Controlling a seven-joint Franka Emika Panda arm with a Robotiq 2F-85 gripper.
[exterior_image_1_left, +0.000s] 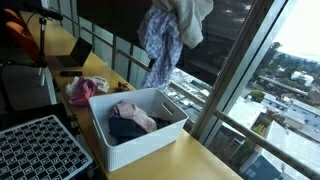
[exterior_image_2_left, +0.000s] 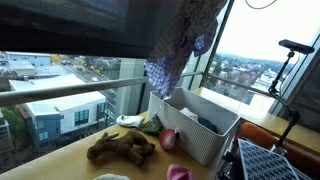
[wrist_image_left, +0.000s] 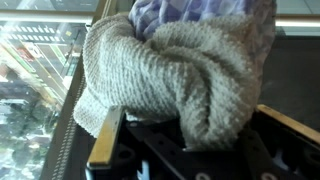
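In the wrist view my gripper is shut on a bunched beige knit cloth, and a blue patterned fabric shows behind it. In both exterior views the bundle hangs high in front of the window: the blue patterned fabric dangles below the beige knit. The gripper itself is cut off by the top edge there. Below the bundle stands a white bin holding a pink garment and dark clothes.
A pink cloth lies beside the bin, a black-and-white patterned board in front and a laptop further back. A brown plush toy and a pink item lie on the wooden table. Window frame bars stand close.
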